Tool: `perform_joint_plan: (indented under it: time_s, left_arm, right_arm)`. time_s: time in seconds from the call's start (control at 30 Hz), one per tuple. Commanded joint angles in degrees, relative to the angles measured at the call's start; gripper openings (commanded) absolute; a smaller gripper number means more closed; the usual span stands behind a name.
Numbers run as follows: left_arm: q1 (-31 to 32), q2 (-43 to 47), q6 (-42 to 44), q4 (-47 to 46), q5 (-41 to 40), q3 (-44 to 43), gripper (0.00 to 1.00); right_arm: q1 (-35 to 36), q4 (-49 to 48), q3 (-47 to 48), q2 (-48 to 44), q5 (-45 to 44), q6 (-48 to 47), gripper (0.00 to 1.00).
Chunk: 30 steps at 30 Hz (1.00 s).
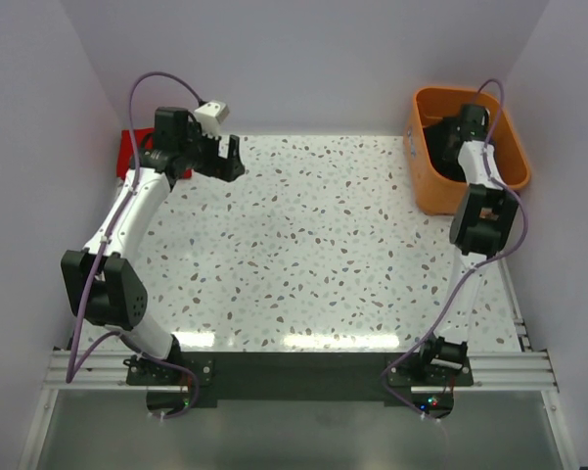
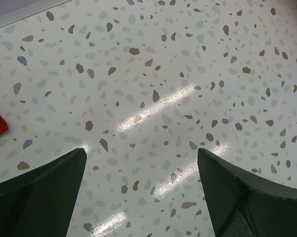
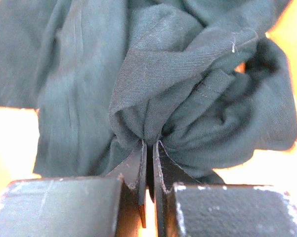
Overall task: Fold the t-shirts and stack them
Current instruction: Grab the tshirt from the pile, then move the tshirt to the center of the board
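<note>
Two arms rise from the near edge of the speckled table (image 1: 323,255). The left gripper (image 1: 221,157) hangs over the far part of the tabletop, jaws spread wide with nothing between them. The folded red t-shirt (image 1: 130,147) lies off to its left in the far left corner. At the far right, the right gripper (image 3: 149,144) reaches down into the orange basket (image 1: 423,171), fingers pinched tight on a bunched fold of the black t-shirt (image 3: 188,74). That shirt lies crumpled inside, with no long axis to be made out. Only the right gripper is at the shirt. The lift looks bound up over the rim, then leftward and nearer onto the table.
</note>
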State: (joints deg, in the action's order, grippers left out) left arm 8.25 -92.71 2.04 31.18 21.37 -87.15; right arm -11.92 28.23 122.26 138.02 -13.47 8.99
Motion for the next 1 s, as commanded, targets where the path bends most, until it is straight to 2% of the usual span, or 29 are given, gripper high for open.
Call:
perform_joint_plan:
  time_s: [0.0,0.2,0.43,0.57,0.73,0.87,0.97]
  left_arm:
    - [-0.3,1.4,-1.6,-0.4,3.9,-1.6,1.0]
    - [-0.4,6.0,-4.2,-2.1,5.8,2.7,1.0]
    - [-0.4,9.1,-4.4,-2.3,6.0,4.5,1.0]
    - [-0.4,11.1,-4.6,-2.5,4.5,6.0,1.0]
    - [-1.5,12.8,-5.8,-2.7,3.2,6.6,1.0]
    - [-3.4,13.4,-8.6,-3.7,6.3,6.9,1.0]
    - [-4.2,14.3,-9.0,-4.5,6.9,7.3,1.0]
  right_arm:
    - [0.1,-8.2,-7.5,-16.4,6.6,0.0,0.0]
    - [0.1,-15.8,-20.5,-32.3,9.7,0.0,0.0]
    - [0.1,-20.3,-23.6,-41.5,13.4,2.5,0.0]
    - [0.1,-22.1,-20.0,-44.5,17.3,4.0,0.0]
    - [0.2,-23.7,-10.2,-45.3,25.3,6.0,0.0]
    - [1.4,-24.4,-1.3,-44.7,32.7,8.0,0.0]
    - [3.0,-26.0,2.6,-44.4,35.1,9.8,0.0]
